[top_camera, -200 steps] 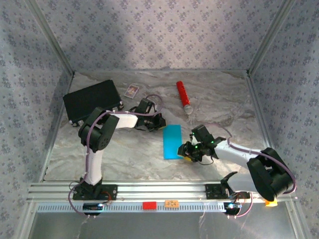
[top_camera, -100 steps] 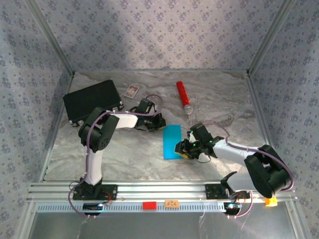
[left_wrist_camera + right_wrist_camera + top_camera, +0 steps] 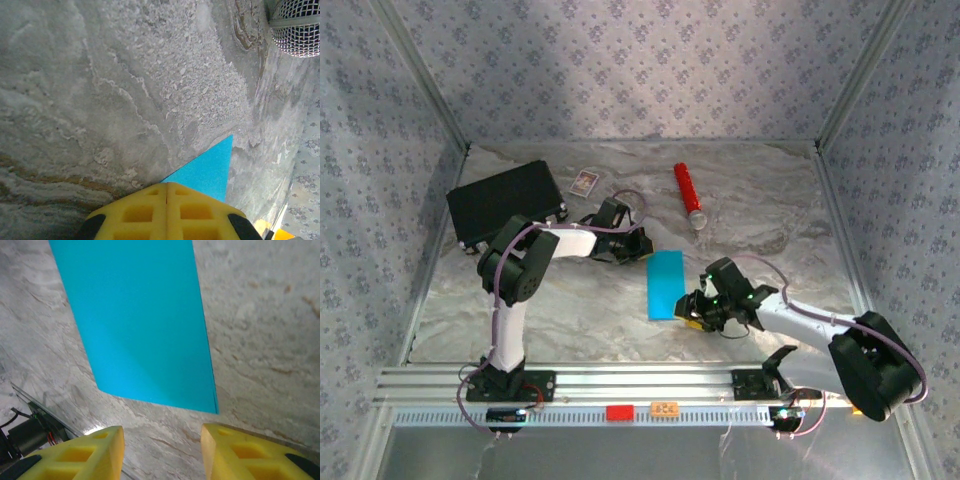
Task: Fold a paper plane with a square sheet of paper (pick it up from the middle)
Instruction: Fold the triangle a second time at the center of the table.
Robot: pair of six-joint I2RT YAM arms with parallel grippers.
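Jaws of the left gripper [image 3: 167, 187] are pressing flat together with nothing between them, sitting right at one corner of the thin, bright cyan-blue sheet of paper [image 3: 210, 172]; whether they are touching it I cannot tell. Those of the right gripper [image 3: 162, 435] are standing apart and gripping nothing, with the sheet's near edge lying just ahead of the gap. From above, the paper is lying flat as a narrow rectangle in the middle of the grey marbled table surface [image 3: 770, 220], between the two grippers. Pale flower-patterned walls [image 3: 620, 70] are closing the table in on three sides, and a ribbed aluminium rail [image 3: 650, 380] is carrying both arm bases along the near edge. The overhead camera is also taking in a black rectangular case [image 3: 505, 203], a small white card [image 3: 584, 182] and a red cylinder [image 3: 688, 192] along the far side, all well apart from the sheet. The left wrist camera is catching a rounded wire-mesh head [image 3: 297, 27] in its top right corner. The right wrist camera is showing a thin darker line running down the sheet's right edge.
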